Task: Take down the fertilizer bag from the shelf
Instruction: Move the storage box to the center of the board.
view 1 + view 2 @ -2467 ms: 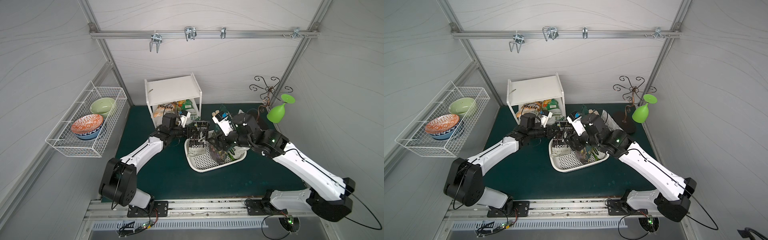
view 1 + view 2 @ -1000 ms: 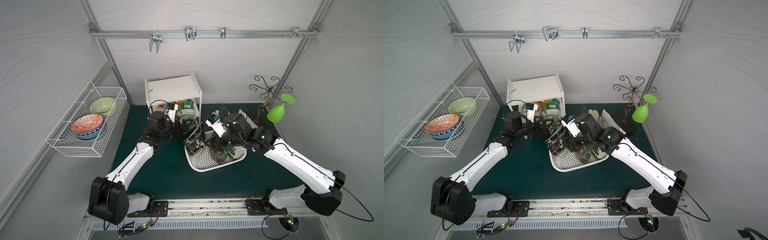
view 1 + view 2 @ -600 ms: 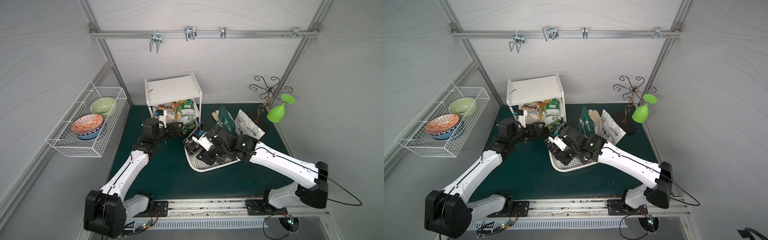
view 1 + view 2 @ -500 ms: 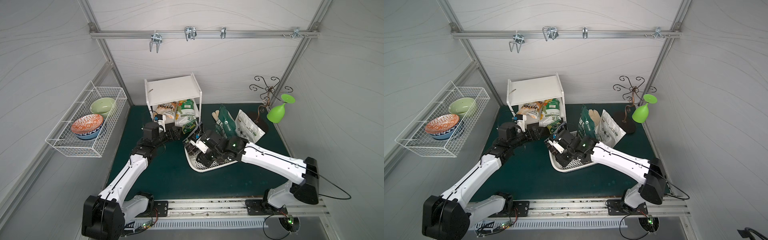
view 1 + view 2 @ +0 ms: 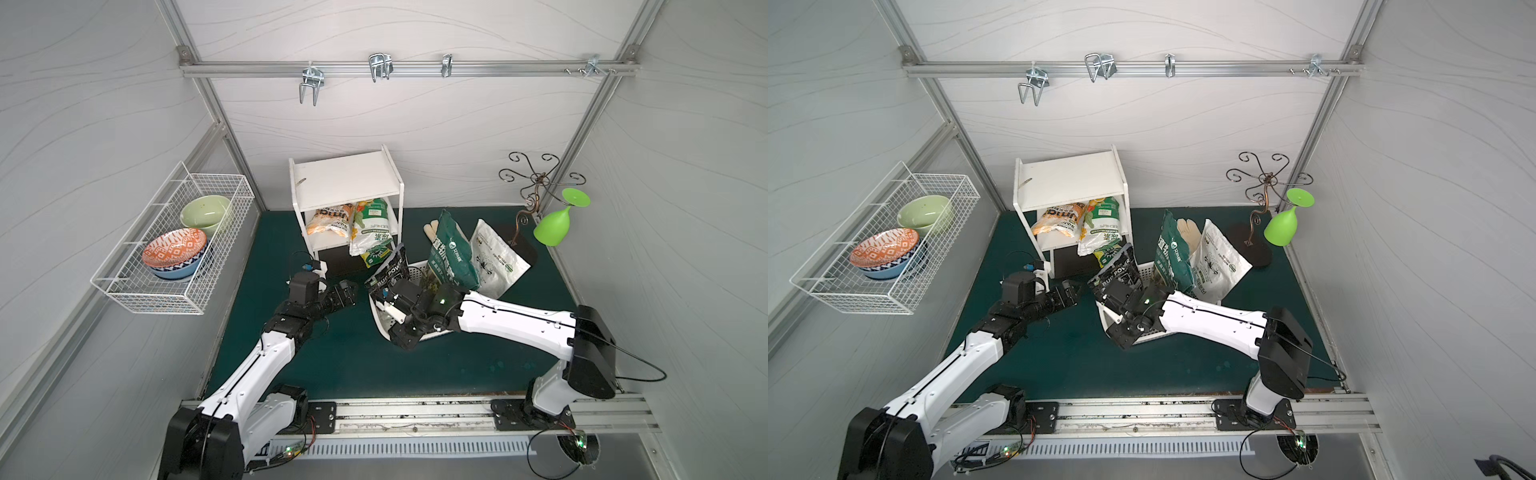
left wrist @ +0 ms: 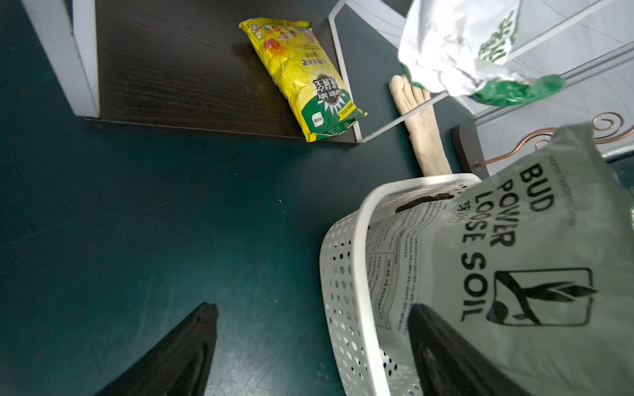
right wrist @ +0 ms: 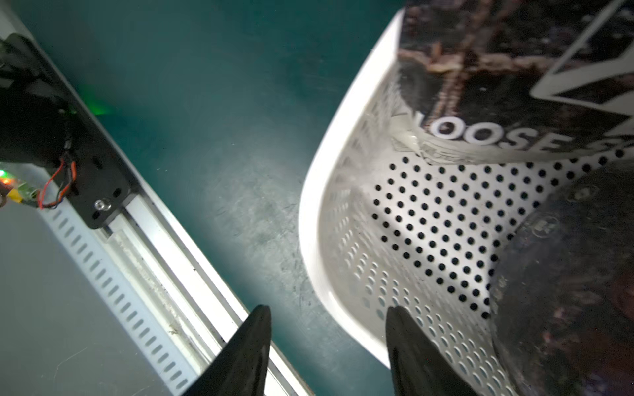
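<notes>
The dark green mat (image 5: 353,365) is covering the floor of a small booth, and white wavy-patterned walls (image 5: 415,124) are closing it on three sides. An aluminium rail (image 5: 498,74) with hooks is running across the top of the frame. At the left, a wire basket (image 5: 220,257) is hanging on the wall and holding an orange patterned bowl (image 5: 174,249) and a green bowl (image 5: 205,210). The shelf (image 5: 345,183) is standing at the upper centre, with an orange and white bag (image 5: 330,218) and a white and green bag (image 5: 372,228) lying on its lower board. The black bag (image 5: 386,270), printed BUD POWER LOOSE SOIL, is off the shelf and is leaning in the white perforated basket (image 6: 343,260) just below it in the frame. The left gripper (image 5: 347,293) is hovering near this bag with fingers wide apart, holding nothing. The right gripper (image 5: 401,338) is at the basket's lower left corner, fingers also apart; whether they are touching the rim cannot be told. At the upper right, a copper stand (image 5: 536,183) is carrying a green glass (image 5: 555,226).
</notes>
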### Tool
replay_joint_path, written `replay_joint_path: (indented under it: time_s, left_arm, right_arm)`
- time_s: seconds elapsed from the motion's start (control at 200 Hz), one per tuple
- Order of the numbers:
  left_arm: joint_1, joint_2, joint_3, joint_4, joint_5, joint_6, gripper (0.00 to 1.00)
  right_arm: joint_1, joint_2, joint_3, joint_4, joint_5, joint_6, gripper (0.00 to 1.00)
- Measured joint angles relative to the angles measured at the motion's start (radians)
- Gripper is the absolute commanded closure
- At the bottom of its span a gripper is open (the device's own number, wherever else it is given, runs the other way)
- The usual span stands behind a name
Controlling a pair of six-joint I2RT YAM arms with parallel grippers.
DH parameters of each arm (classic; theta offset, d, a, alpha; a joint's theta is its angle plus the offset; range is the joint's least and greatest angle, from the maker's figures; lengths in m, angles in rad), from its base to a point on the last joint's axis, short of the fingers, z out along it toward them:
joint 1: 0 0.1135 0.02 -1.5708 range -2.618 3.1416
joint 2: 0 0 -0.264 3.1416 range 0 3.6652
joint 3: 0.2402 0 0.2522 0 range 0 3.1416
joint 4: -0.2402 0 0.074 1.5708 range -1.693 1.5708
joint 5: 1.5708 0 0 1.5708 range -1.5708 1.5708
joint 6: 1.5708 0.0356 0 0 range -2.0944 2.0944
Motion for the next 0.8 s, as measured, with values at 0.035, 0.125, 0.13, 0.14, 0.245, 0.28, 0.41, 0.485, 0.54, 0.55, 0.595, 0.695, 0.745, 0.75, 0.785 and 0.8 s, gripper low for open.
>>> replay_joint_path:
  time_s: [0.035,0.125,0.13,0.14,0.245,0.28,0.41,0.485,0.54,0.55,0.595,0.695,0.745,0.75,0.785,0.8]
  left_arm:
    - [0.002,0.007,0.003,-0.005,-0.005,0.002,0.08]
    - [0.008,0.013,0.020,-0.017,-0.018,0.011,0.07]
    - [0.008,0.013,0.021,-0.018,-0.018,0.012,0.07]
    - [0.009,0.013,0.024,-0.020,-0.022,0.016,0.07]
    - [0.017,0.005,0.046,-0.031,-0.046,0.033,0.06]
    - [0.019,0.002,0.050,-0.031,-0.053,0.037,0.05]
    - [0.022,-0.007,0.052,-0.031,-0.068,0.043,0.04]
    - [0.026,-0.008,0.052,-0.031,-0.076,0.044,0.03]
    - [0.027,-0.010,0.052,-0.034,-0.083,0.044,0.03]
    - [0.027,-0.011,0.052,-0.035,-0.085,0.044,0.03]
    - [0.027,-0.014,0.052,-0.040,-0.093,0.044,0.03]
    - [0.031,-0.026,0.052,-0.055,-0.108,0.046,0.03]
    - [0.031,-0.032,0.052,-0.058,-0.111,0.047,0.03]
    - [0.031,-0.033,0.052,-0.058,-0.111,0.047,0.03]
    - [0.031,-0.036,0.052,-0.057,-0.110,0.048,0.03]
    - [0.031,-0.037,0.052,-0.057,-0.109,0.048,0.03]
  right_arm:
    - [0.013,0.005,0.005,0.000,0.003,-0.003,0.44]
    - [0.035,0.033,0.017,0.003,0.013,-0.016,0.47]
    - [0.036,0.037,0.018,0.004,0.015,-0.018,0.47]
    - [0.037,0.042,0.019,0.005,0.018,-0.020,0.47]
    - [0.037,0.104,0.031,0.012,0.055,-0.032,0.51]
    - [0.035,0.126,0.036,0.013,0.071,-0.037,0.52]
    - [0.035,0.179,0.059,0.017,0.116,-0.055,0.60]
    - [0.035,0.196,0.074,0.019,0.132,-0.068,0.71]
    - [0.035,0.202,0.077,0.023,0.142,-0.072,0.77]
    - [0.035,0.202,0.077,0.024,0.138,-0.071,0.78]
    - [0.034,0.203,0.077,0.027,0.144,-0.069,0.78]
    - [0.028,0.203,0.072,0.034,0.132,-0.058,0.79]
    - [0.020,0.201,0.066,0.041,0.116,-0.048,0.79]
    - [0.019,0.200,0.065,0.042,0.115,-0.048,0.79]
    - [0.014,0.196,0.060,0.047,0.105,-0.044,0.79]
    - [0.011,0.193,0.057,0.050,0.100,-0.042,0.79]
